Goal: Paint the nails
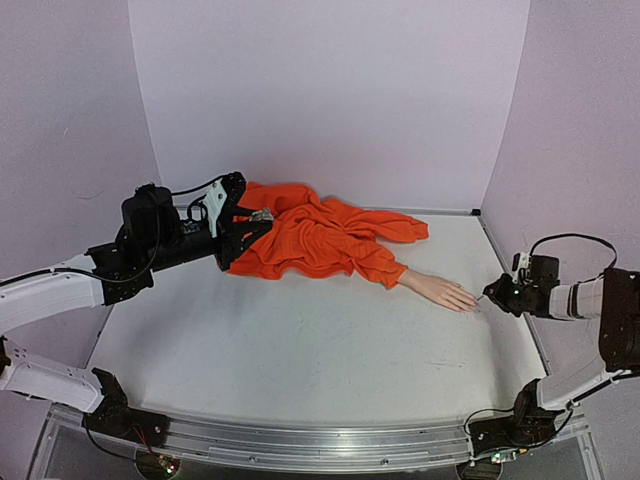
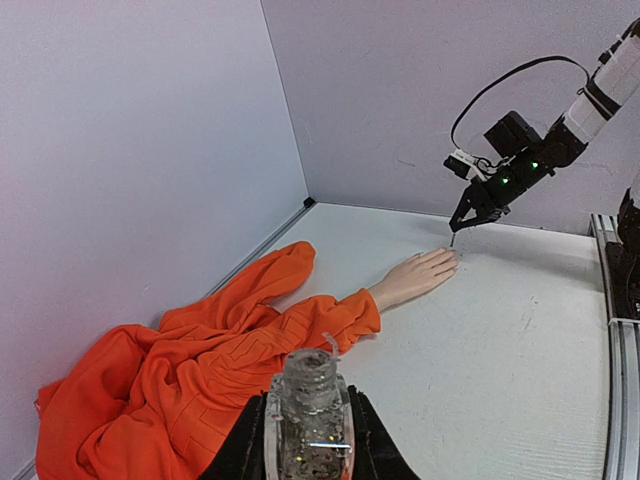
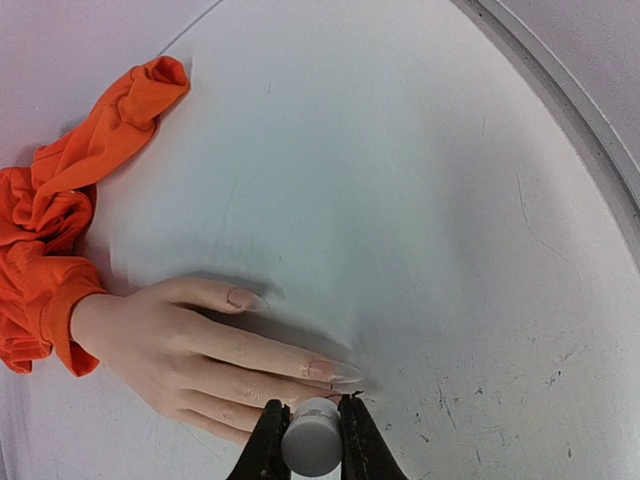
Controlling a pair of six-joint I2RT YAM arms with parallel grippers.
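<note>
Pinching a white cap, right gripper hovers by the mannequin hand, at its nails; left gripper clamps a clear bottle

— Could we make out the nails from the top view?
— No, they were too small for us there. In the right wrist view, the right fingers and the white cap pinched between them covered the nearest fingertips of the mannequin hand, so we couldn't tell what touched them.
— And the bottle?
— The bottom edge cut off its base and the left fingers; the sleeve didn't hide the wrist from us.
</note>
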